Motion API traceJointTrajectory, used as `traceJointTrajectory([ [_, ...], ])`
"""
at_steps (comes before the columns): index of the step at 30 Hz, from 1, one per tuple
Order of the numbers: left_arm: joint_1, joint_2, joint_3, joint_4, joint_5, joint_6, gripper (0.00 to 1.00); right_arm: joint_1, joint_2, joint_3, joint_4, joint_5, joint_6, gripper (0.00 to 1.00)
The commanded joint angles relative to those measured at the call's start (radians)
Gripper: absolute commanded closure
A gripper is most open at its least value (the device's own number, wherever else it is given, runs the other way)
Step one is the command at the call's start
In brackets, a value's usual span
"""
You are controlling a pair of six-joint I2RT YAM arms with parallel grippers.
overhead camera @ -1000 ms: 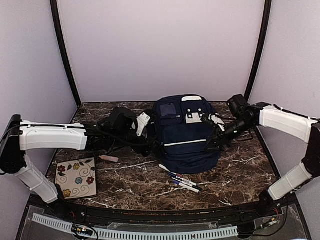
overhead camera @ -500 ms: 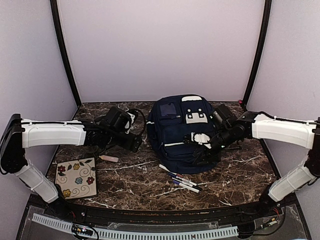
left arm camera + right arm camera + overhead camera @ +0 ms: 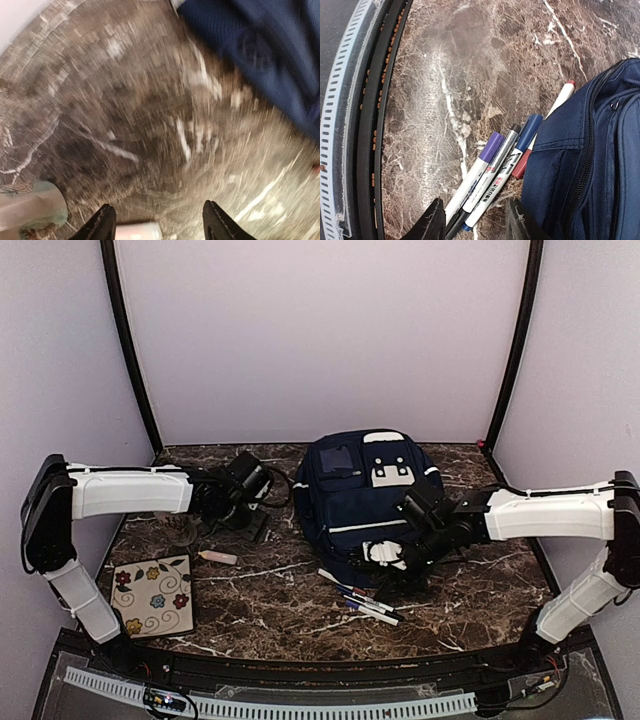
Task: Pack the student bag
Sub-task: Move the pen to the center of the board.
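Observation:
The student bag (image 3: pixel 365 502), navy with white stripes, lies in the middle of the table; its zipped side fills the right of the right wrist view (image 3: pixel 592 165). Several markers (image 3: pixel 362 602) lie by its near edge, with purple (image 3: pixel 492 146), black, blue (image 3: pixel 528 131) and red caps. My right gripper (image 3: pixel 380 575) hangs over them, open, with the markers' lower ends between its fingers (image 3: pixel 436 221). To the left of the bag my left gripper (image 3: pixel 252 528) is open over bare marble. In the blurred left wrist view a corner of the bag (image 3: pixel 260 45) shows.
A floral tile (image 3: pixel 152 596) lies at the front left, with a small pale stick (image 3: pixel 218 557) beside it. A pale glassy thing (image 3: pixel 30 210) and a white object (image 3: pixel 137 231) sit near the left fingers. The slotted rail (image 3: pixel 340 125) runs along the table's near edge.
The right gripper swung from the bag's right side down to the markers at its near edge, jaws narrowing. The left gripper drew back leftward off the bag and closed a little.

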Motion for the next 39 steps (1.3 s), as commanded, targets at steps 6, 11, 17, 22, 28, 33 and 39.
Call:
traceJointTrajectory([
  [6, 0.025, 0.013, -0.019, -0.274, 0.027, 0.171, 0.24, 0.003, -0.019, -0.040, 0.085, 0.078, 0.007, 0.58],
  [11, 0.062, 0.037, -0.019, -0.307, 0.053, 0.199, 0.18, 0.002, -0.022, -0.044, 0.086, 0.109, 0.001, 0.58],
  [17, 0.107, 0.071, -0.025, -0.322, 0.088, 0.222, 0.23, 0.002, -0.028, -0.050, 0.090, 0.121, -0.004, 0.58],
  [22, 0.113, 0.162, 0.003, -0.348, 0.041, 0.186, 0.23, 0.002, -0.027, -0.051, 0.089, 0.130, -0.011, 0.60],
  [28, 0.115, 0.237, 0.033, -0.351, 0.054, 0.172, 0.32, 0.002, -0.023, -0.056, 0.089, 0.140, -0.014, 0.62],
  [33, 0.114, 0.247, 0.030, -0.344, 0.106, 0.159, 0.45, 0.002, -0.016, -0.055, 0.090, 0.156, -0.017, 0.64],
  [39, 0.116, 0.235, -0.004, -0.330, 0.139, 0.151, 0.53, 0.002, 0.004, -0.049, 0.086, 0.166, -0.018, 0.66],
])
